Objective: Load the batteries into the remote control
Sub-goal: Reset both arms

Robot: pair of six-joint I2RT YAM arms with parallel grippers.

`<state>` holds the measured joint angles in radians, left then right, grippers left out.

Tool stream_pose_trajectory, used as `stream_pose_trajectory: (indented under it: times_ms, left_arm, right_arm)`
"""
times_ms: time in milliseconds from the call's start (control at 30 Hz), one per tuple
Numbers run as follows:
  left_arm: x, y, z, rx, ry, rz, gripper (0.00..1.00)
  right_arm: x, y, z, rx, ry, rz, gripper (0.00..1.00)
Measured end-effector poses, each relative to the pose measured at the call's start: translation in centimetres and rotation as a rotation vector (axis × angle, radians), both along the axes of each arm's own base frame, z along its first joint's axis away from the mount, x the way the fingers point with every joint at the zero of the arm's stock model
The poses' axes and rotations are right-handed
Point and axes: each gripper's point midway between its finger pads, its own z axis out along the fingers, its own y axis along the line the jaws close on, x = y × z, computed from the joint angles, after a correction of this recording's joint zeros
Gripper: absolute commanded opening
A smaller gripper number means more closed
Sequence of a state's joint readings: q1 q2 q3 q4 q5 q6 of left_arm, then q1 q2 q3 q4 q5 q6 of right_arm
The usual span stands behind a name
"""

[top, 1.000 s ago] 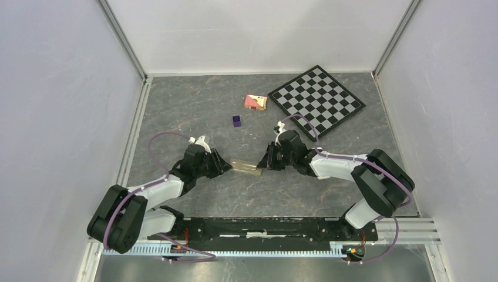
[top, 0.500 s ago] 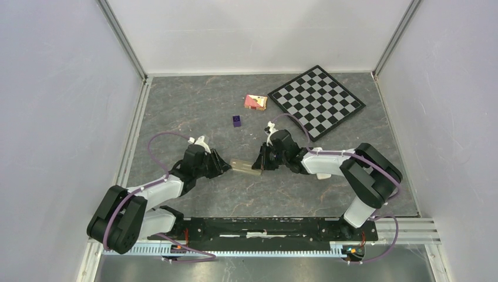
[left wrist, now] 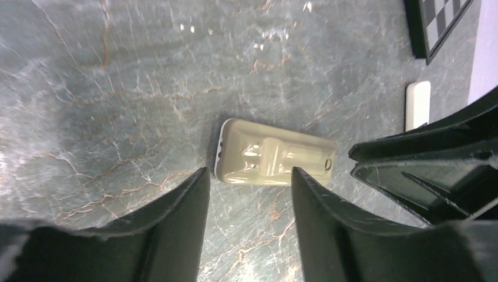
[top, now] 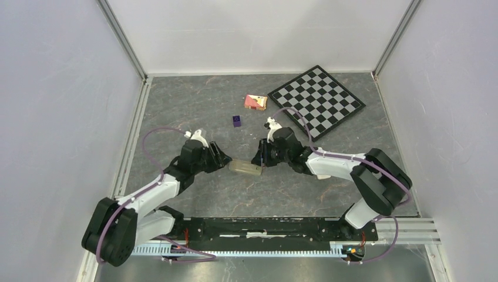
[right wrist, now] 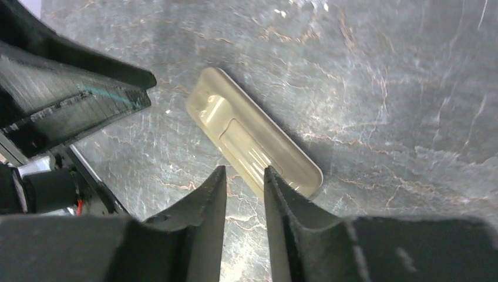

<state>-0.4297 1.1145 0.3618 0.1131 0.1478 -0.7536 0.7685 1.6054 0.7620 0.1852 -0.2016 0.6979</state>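
Left tool (left wrist: 249,176): fingers stand clearly apart with nothing between them. I note its tips just beside the left end of the remote control (top: 246,168) in the top view. Right tool (right wrist: 244,171): fingers narrowly apart, gripping nothing. Its tips hang over the remote control's near edge, and I cannot tell whether they touch it. The remote control lies flat, tan back up, on the worktop (top: 194,106) at centre frame, between the two tools. Upper centre: a small dark purple object (top: 236,121), too small to identify, and a pink-and-tan box (top: 256,102). Upper right: a chequered board (top: 317,100).
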Motion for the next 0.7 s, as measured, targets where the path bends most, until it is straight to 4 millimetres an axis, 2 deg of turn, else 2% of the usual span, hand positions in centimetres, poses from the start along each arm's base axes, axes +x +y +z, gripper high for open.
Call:
stream_pose_trajectory:
  times_ms: [100,167,267,400,567,700]
  left_arm:
    - [0.7,0.6,2.1,0.017,-0.04,0.036,0.99]
    - [1.0,1.2,3.9,0.037,-0.072,0.066,1.0]
    - [1.3,2.2,6.9,0.057,-0.114,0.111,1.0]
    - [1.0,3.9,11.0,0.096,-0.165,0.162,1.0]
    - [-0.4,5.9,16.7,0.128,-0.27,0.193,1.0]
    - [-2.3,7.7,20.4,0.149,-0.361,0.212,1.0]
  right_arm:
    - [0.4,-0.3,2.0,-0.007,-0.104,0.041,0.57]
    - [0.8,-0.9,3.4,-0.026,-0.175,0.044,0.68]
    - [1.7,-2.9,5.6,-0.087,-0.289,0.002,0.85]
    - [2.5,-7.9,8.7,-0.212,-0.435,-0.141,0.98]
    - [2.4,-15.7,12.2,-0.382,-0.548,-0.378,0.98]
    - [0.9,-21.9,15.4,-0.472,-0.619,-0.569,0.98]
